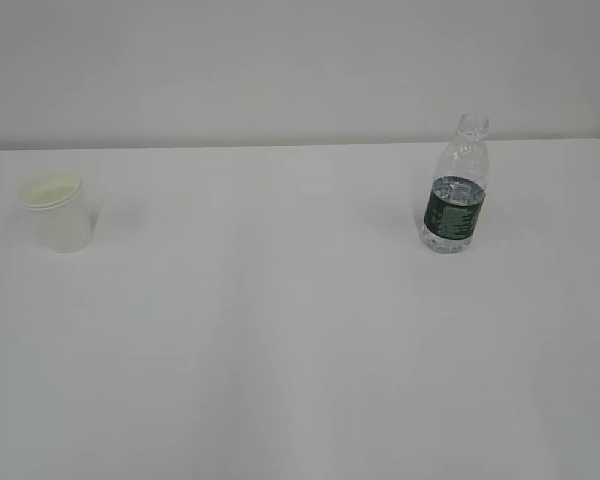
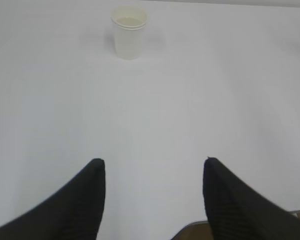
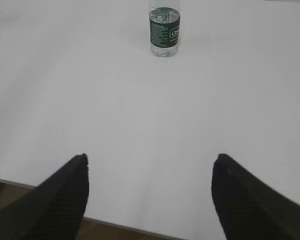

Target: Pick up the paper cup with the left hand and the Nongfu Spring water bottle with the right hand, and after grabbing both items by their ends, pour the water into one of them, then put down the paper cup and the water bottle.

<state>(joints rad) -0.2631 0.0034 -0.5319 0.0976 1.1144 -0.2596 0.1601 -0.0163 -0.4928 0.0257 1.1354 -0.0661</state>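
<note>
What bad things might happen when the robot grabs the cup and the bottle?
1. The water bottle has no cap and holds water, so a bump from the right gripper could tip it and spill onto the table.
2. The paper cup looks light and soft; the left gripper might knock it over or squash it if it squeezes hard.
3. Cup and bottle stand far apart, so pouring needs good aim, or water may miss.

A bare test-bench setting: a plain white table point(image 1: 300, 380) against a blank pale wall point(image 1: 280, 60).
</note>
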